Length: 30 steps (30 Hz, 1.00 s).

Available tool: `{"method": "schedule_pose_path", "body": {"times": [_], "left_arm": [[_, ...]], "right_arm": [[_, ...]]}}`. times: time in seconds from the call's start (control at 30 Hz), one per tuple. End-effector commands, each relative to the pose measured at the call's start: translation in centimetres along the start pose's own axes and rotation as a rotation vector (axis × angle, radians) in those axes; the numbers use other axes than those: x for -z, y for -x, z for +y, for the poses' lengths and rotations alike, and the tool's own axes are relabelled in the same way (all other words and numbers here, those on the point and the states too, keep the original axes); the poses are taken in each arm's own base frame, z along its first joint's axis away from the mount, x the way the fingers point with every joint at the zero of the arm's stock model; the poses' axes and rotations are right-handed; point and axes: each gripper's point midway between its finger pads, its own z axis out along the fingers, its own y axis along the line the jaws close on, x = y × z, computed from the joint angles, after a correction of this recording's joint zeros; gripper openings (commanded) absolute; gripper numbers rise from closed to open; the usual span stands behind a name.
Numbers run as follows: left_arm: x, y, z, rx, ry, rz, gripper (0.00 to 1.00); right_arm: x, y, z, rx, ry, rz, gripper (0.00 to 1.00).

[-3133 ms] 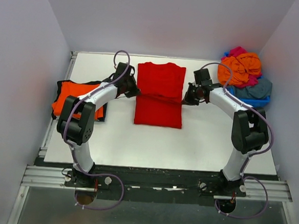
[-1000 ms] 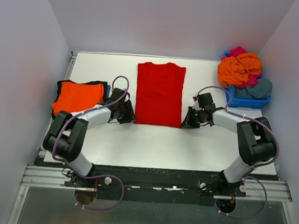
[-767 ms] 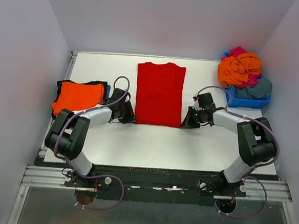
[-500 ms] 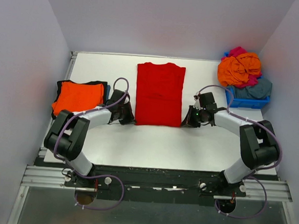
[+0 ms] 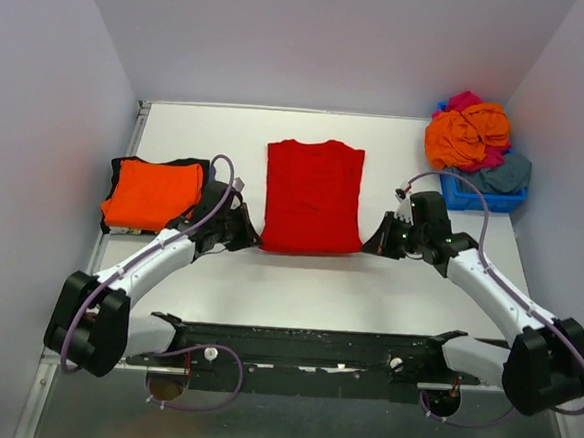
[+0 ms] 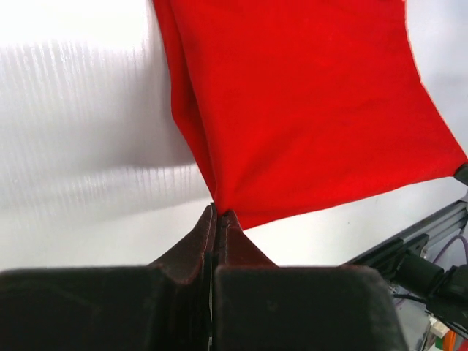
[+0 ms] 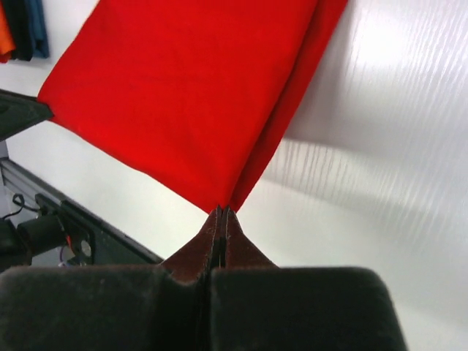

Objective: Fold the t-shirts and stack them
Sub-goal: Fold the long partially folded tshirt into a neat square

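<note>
Both arms have drawn back toward the near edge, and the red t-shirt [image 5: 313, 195] has slid along the counter [image 5: 297, 285] with them. Left tool [image 6: 218, 214] pinches its near-left corner, right tool [image 7: 221, 213] its near-right corner, the hem seemingly lifted. Folded orange t-shirt [image 5: 151, 192] lies well left; blue bin [image 5: 484, 198] under a heap of t-shirts [image 5: 468, 133] far right.

We see the red t-shirt [image 5: 312, 195] folded into a long panel on the bench [image 5: 308, 280]. The left gripper [image 5: 248, 234] meets its near left corner, and the right gripper [image 5: 374, 243] meets its near right corner. Left of it, a folded orange t-shirt [image 5: 151, 193] lies on a black t-shirt [image 5: 125, 164]. To its far right, a blue bin [image 5: 484, 197] carries a heap of t-shirts [image 5: 469, 131].
</note>
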Motion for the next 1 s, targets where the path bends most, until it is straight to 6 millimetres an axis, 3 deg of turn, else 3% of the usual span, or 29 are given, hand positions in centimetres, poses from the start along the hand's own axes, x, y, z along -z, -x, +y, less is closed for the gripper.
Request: {"method": "schedule_pose_path", "body": {"times": [0.0, 0.13, 0.3, 0.43, 0.67, 0.73, 0.97], "left_arm": [[2.6, -1.1, -0.8, -0.013, -0.022, 0.035, 0.00], [4.2, 0.0, -2.7, -0.025, -0.060, 0.017, 0.00], [4.6, 4.0, -4.4, -0.027, -0.069, -0.051, 0.00], [3.0, 8.4, -5.4, 0.004, -0.070, -0.106, 0.00], [-1.0, 16.1, -4.8, 0.055, 0.002, -0.176, 0.00], [-2.5, 17.9, -4.0, 0.076, 0.020, -0.174, 0.00], [-6.7, 22.7, -3.5, 0.108, 0.023, -0.194, 0.00]], "right_arm": [[2.6, -2.2, 0.4, 0.005, 0.003, 0.032, 0.01], [4.8, -0.5, 1.7, 0.026, 0.000, -0.042, 0.01], [5.7, 3.6, 2.2, 0.044, -0.073, -0.127, 0.01], [4.3, 7.1, 1.9, 0.030, -0.121, -0.130, 0.01], [0.8, 13.8, 0.5, -0.017, -0.150, -0.120, 0.01], [-1.1, 14.7, -0.8, -0.050, -0.161, -0.078, 0.01], [-4.8, 18.3, -2.9, -0.093, -0.188, -0.068, 0.01]]}}
